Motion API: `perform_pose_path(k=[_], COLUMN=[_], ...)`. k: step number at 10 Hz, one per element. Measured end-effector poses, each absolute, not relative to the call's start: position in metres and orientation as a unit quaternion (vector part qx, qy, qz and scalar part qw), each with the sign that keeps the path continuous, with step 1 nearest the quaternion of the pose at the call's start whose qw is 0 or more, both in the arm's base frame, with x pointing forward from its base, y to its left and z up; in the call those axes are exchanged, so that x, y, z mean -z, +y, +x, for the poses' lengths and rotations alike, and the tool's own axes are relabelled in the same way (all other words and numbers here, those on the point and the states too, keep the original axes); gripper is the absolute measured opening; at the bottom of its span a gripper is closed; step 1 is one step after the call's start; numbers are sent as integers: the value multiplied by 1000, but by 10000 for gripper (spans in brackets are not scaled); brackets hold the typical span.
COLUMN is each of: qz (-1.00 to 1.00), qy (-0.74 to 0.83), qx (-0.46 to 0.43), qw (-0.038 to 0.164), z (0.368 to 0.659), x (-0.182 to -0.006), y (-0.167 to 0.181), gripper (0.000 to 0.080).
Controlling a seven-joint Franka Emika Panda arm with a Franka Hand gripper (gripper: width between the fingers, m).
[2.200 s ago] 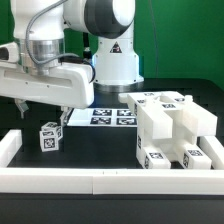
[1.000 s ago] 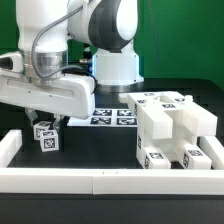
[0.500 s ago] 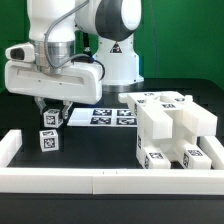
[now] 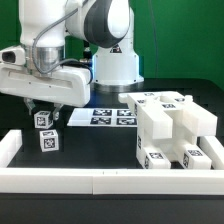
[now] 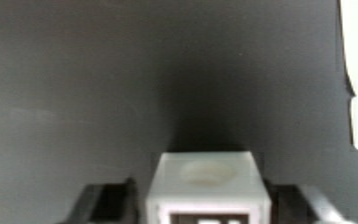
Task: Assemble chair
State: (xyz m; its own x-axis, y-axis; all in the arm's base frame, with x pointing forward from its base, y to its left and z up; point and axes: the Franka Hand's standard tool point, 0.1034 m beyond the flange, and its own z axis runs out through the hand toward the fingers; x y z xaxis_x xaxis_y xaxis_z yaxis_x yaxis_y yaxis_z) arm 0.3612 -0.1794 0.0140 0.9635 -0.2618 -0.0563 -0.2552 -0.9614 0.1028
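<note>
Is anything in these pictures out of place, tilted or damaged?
Nothing stands out. The gripper holds one small tagged block squarely; a second block sits upright on the table, and the large chair parts look undamaged.

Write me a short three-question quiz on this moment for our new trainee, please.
1. True or false: the jaws are empty.
2. Multiple choice: in the exterior view, the large white chair parts stand A) on its left; B) on its right; C) between the jaws.
3. Fill in: apart from the held block, ___ more small tagged block sits on the table.

Key: 1 false, they grip a block; 2 B; 3 one.
</note>
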Motion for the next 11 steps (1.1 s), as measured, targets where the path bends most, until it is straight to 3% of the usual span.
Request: perform_pose_path(k=[1,2,3,5,7,8,11], qz=[990,990,990,989,988,988,973], qy=[-131,-131,-131,-134,-136,-136,-143], qx=[35,35,35,45,80,77,179], qw=[47,47,47,37,6,6,-13], z=[361,361,361,362,385,397,398], x=[-14,-14,-14,-14,-27,-33,-28], y=[-179,-179,-179,-177,-182,-190,-195], gripper=[543,543,617,648,648,649,649])
